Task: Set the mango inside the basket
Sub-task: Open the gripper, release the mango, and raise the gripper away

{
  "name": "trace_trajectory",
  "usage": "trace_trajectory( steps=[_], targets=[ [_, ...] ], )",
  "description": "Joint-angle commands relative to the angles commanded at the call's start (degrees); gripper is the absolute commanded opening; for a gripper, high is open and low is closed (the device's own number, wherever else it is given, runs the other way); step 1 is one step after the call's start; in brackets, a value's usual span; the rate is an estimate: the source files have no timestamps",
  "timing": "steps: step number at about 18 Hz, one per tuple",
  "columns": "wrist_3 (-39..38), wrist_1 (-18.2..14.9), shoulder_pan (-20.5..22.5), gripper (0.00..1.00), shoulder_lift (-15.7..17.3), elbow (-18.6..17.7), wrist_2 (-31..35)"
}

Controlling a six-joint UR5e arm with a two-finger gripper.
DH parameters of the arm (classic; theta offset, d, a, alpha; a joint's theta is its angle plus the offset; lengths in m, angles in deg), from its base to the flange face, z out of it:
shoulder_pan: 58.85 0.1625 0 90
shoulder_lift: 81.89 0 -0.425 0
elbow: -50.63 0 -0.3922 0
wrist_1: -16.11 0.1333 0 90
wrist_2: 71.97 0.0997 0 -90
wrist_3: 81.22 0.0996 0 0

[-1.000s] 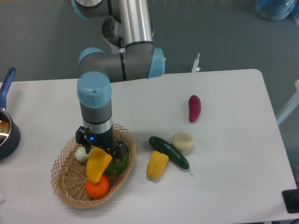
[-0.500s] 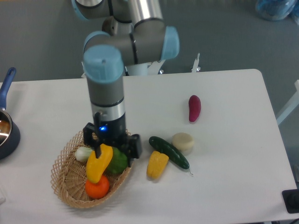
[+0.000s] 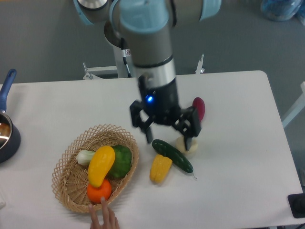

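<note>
mango's in the basket, tool hanging open over the other veg

the mango (image 3: 100,164) is lying in the basket (image 3: 69,191), slanted, fat end up toward the middle and the narrow end down by an orange (image 3: 99,192). it's touching the orange and leaning against a green veg (image 3: 122,161) on its right. there's also a small white thing (image 3: 85,156) tucked in at the left side of the basket, just beside the mango's top end.

the tool (image 3: 169,139) is well off to the right of the basket, up above the tabletop (image 3: 233,100), fingers spread wide apart with nothing between them. blue light glowing on the wrist above it.

under and around the tool: a cucumber (image 3: 172,155) lying diagonal, a yellow pepper (image 3: 160,168) touching its lower left side, and a pale round thing (image 3: 188,145) mostly hidden behind the right finger. a purple veg (image 3: 199,108) pokes out from behind the tool further back.

far left edge you can see part of a dark blue pot (image 3: 7,138) with its handle pointing up.

a hand (image 3: 105,218) is showing at the bottom of the shot, fingers right below the orange and near the basket rim.
</note>
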Motion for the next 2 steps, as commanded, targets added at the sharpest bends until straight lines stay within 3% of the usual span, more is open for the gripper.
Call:
trace_trajectory(
  steps=[2],
  targets=[
    [3.18,-1.15,0.79,1.00,0.79,0.00,-0.18]
  ],
)
